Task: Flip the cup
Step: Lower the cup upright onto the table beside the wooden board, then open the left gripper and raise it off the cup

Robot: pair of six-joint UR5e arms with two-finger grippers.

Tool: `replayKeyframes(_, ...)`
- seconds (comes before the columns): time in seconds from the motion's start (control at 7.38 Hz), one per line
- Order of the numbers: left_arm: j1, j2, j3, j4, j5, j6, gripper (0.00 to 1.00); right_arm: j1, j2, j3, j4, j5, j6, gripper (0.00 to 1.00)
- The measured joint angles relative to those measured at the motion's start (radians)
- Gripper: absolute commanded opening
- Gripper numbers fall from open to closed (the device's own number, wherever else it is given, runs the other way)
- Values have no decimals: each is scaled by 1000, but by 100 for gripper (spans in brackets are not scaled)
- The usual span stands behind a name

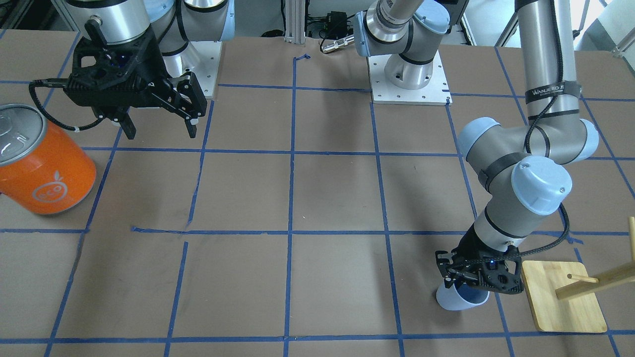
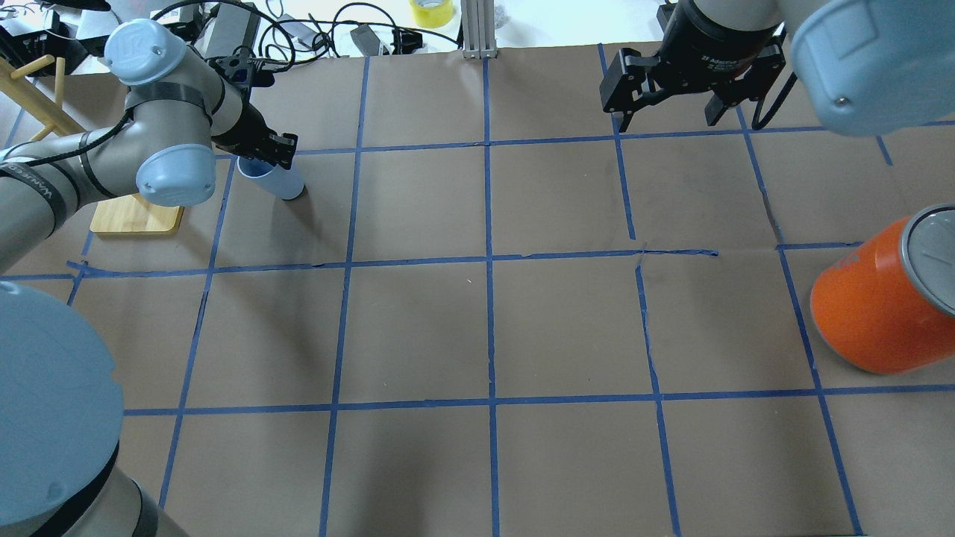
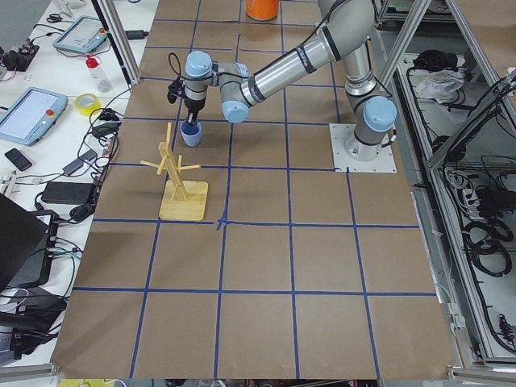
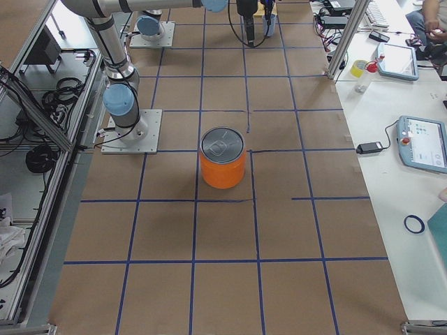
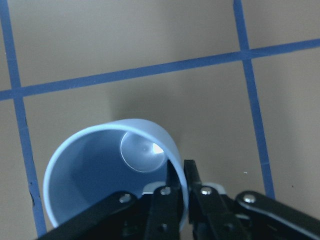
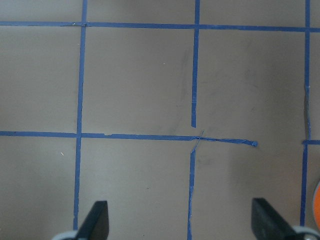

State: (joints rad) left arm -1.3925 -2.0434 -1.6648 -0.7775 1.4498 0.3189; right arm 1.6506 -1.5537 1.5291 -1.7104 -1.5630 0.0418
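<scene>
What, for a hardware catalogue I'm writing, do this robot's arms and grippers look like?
Both the left arm and right arm are silver-grey tubes with pale blue joint caps. A black braided cable runs along the left arm, under a black strap with white lettering. The left gripper and right gripper are black and two-fingered, built on open linkage frames.

A robotics laboratory is indicated: two grey industrial arms point(image 1: 543, 59) are bolted through metal base plates point(image 1: 426, 91) to a large table point(image 1: 337, 198), which is covered in brown paper and marked off with a blue tape grid point(image 1: 291, 231). Teach pendants point(image 4: 422, 143) and loose cables point(image 2: 351, 15) are laid on white benches point(image 4: 377, 105) alongside, and aluminium profiles point(image 2: 472, 26) are set around it.
</scene>
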Motion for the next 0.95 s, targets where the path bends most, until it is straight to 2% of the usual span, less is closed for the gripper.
replayKeyframes(0.14,-8,1,2,2,0,-2,61,0,-1,6,-3,0,1,100)
replayKeyframes(0.27,-19,5,4,4,1,-4,76,0,-1,9,-5,0,2,100)
replayKeyframes(0.41,-25,16,12,4,1,-4,85,0,-2,10,-6,0,2,100)
replayKeyframes(0.68,-39,64,52,-26,27,-3,89,0,-4,11,-9,1,3,100)
replayKeyframes(0.95,-54,157,72,-145,96,-3,89,0,-5,11,-11,1,3,100)
